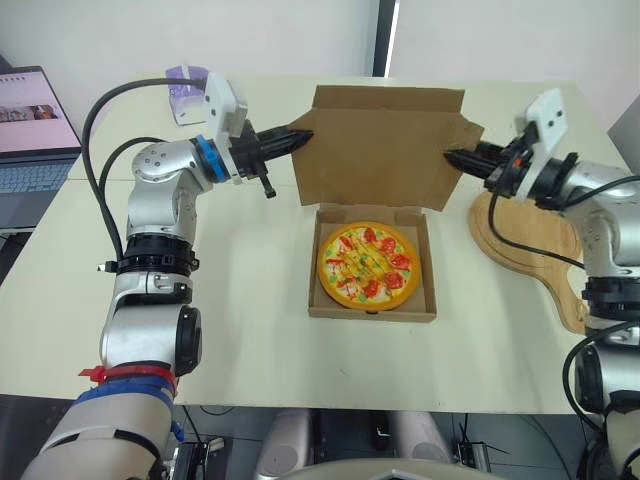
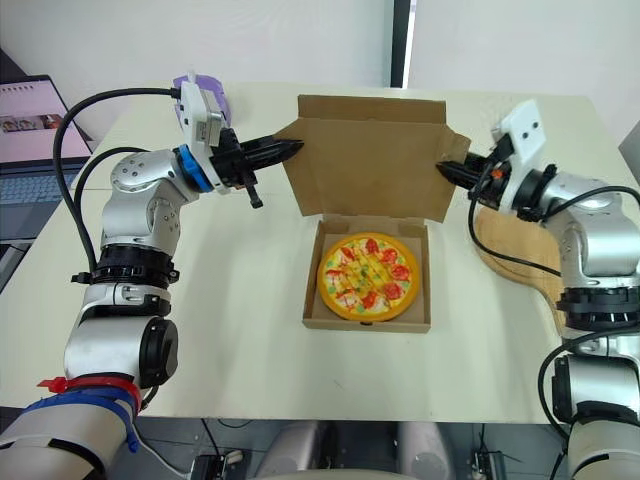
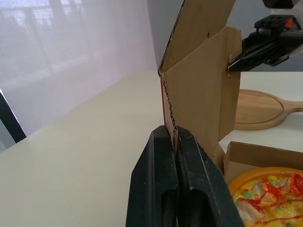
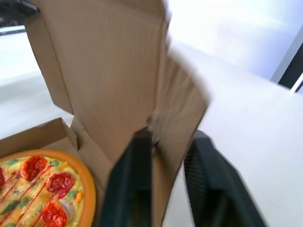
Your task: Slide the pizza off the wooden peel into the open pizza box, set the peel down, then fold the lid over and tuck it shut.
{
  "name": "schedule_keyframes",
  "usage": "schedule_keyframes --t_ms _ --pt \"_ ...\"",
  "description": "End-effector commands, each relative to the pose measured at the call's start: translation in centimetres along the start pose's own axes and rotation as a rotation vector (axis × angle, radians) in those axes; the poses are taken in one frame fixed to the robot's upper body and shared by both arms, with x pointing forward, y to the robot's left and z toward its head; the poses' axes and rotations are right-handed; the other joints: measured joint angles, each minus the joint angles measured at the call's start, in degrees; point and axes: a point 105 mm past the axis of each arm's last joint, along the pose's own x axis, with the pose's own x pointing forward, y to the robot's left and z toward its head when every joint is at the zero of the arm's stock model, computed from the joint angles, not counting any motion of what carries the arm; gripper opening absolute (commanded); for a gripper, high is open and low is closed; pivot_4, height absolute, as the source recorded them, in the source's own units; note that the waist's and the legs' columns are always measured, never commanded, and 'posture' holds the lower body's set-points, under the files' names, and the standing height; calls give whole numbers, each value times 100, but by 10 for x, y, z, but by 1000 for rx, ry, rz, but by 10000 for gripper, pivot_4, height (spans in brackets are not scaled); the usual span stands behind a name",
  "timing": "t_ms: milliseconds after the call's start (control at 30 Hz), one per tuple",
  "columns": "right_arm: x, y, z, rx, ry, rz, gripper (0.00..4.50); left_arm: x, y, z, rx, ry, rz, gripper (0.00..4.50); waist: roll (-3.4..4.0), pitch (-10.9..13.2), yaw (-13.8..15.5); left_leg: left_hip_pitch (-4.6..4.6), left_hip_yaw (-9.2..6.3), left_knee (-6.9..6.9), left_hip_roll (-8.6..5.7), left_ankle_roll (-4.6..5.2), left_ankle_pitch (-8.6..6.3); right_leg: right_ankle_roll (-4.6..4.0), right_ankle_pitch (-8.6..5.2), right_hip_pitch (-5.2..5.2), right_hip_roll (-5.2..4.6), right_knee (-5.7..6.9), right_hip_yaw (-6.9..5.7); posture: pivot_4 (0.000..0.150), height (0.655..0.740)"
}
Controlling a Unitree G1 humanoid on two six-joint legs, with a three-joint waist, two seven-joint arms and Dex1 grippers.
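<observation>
The main risk, as I judge it, is uneven pulling on the lid (image 1: 385,150). The left claw (image 1: 298,138) is clenched on the lid's side flap, while the right claw (image 1: 452,157) only straddles the opposite flap with its fingers apart. One corner could therefore lead as the lid folds down, twisting the cardboard so the tuck flap misses the front wall of the box (image 1: 372,312). A hard pinch may also crease or tear the thin flap edge. Any forward pull could drag the light box across the table (image 1: 240,320). If the side flaps stay splayed outward, they may land outside the walls or scrape the pizza (image 1: 366,262).

The pizza lies flat inside the box at the centre of the frame, below both claws. The lid stands upright at the top centre, hinged on the box's far wall. The left claw meets it at its left edge, the right claw at its right edge. The wooden peel (image 1: 540,228) lies on the table at the right of the frame, just below the right claw, with nothing on it.
</observation>
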Motion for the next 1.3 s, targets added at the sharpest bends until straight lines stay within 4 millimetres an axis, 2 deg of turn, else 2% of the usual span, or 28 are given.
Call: schedule_keyframes --t_ms 33,333,433,533,767,933,1100,1300 --pt "-8 4 24 -70 -69 13 16698 0 1 14 32 -34 -1 0 0 0 0 0 0 0 0 0 0 0 0 0 0 1 0 1500 7251" --pt "-10 6 28 -35 -93 20 16698 1 2 13 17 -35 7 0 0 0 0 1 1 1 0 0 0 0 0 1 0 4 1 1500 7251" --pt "-7 5 23 -55 -72 5 10392 1 1 12 12 -36 5 0 0 0 0 1 1 1 0 0 0 0 0 1 0 4 1 1500 7251" --pt "-5 5 21 -72 -59 -11 374 1 0 15 7 -33 10 0 0 0 -1 1 2 1 0 0 0 0 0 1 0 4 2 1500 7251" --pt "-3 4 23 -77 -46 -109 374 9 -10 27 1 -25 119 0 0 0 1 1 1 1 0 0 0 0 0 0 0 7 7 1500 7251" --pt "0 8 25 -57 -24 -192 374 15 -23 31 -101 -43 293 0 0 0 7 1 0 2 1 0 0 0 0 0 -1 8 9 1500 7251" --pt "1 20 31 -6 -11 -187 374 22 -41 36 -146 -98 422 0 0 0 17 1 0 3 0 0 0 0 0 0 -2 8 10 1500 7251" --pt "-1 33 33 53 0 -150 374 24 -59 37 -179 -147 461 0 0 -1 18 4 1 4 1 -1 0 0 0 2 -2 9 11 1500 7251"
